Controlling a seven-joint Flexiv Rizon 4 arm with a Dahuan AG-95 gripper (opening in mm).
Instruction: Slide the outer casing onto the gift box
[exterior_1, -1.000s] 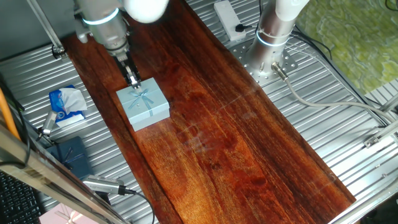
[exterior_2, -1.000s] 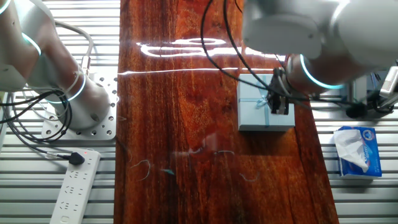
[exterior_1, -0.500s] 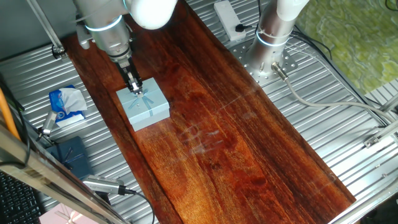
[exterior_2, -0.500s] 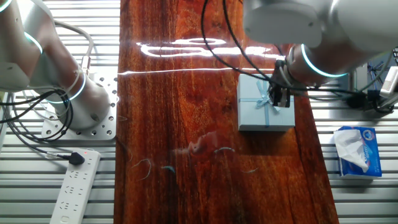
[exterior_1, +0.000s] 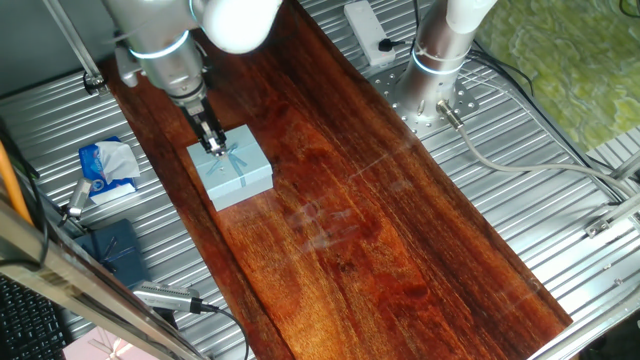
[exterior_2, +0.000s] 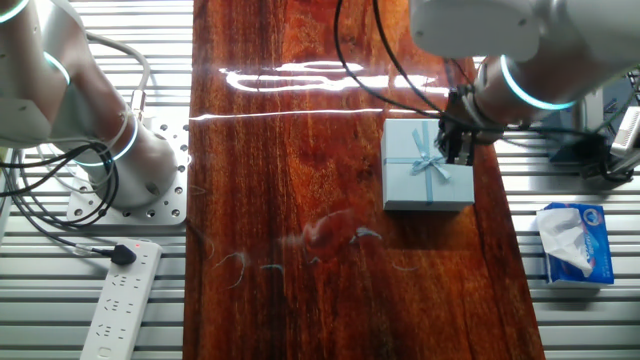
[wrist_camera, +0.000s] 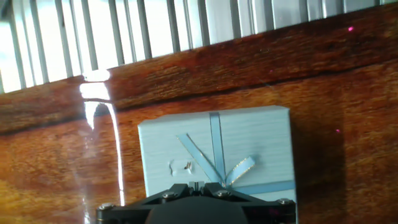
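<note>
The outer casing (exterior_1: 235, 170) is a light blue square sleeve with a pale crossed ribbon and bow. It lies flat on the dark wooden board and also shows in the other fixed view (exterior_2: 425, 185) and the hand view (wrist_camera: 214, 146). My gripper (exterior_1: 212, 146) hangs just over the casing's edge on the tissue-pack side, its fingers pressed together and holding nothing. It also shows in the other fixed view (exterior_2: 452, 156) and at the bottom of the hand view (wrist_camera: 198, 184). The gift box tray is hidden; no tan-brown block shows.
A tissue pack (exterior_1: 108, 168) lies on the slatted metal beside the board, also in the other fixed view (exterior_2: 572, 243). A dark navy box (exterior_1: 112, 250) and a pink box (exterior_1: 100, 350) lie near it. A second arm's base (exterior_1: 435, 70) and a power strip (exterior_2: 120, 300) stand on the other side.
My gripper has drawn back from the bow at the casing's middle toward its edge and risen slightly. The casing has not moved.
</note>
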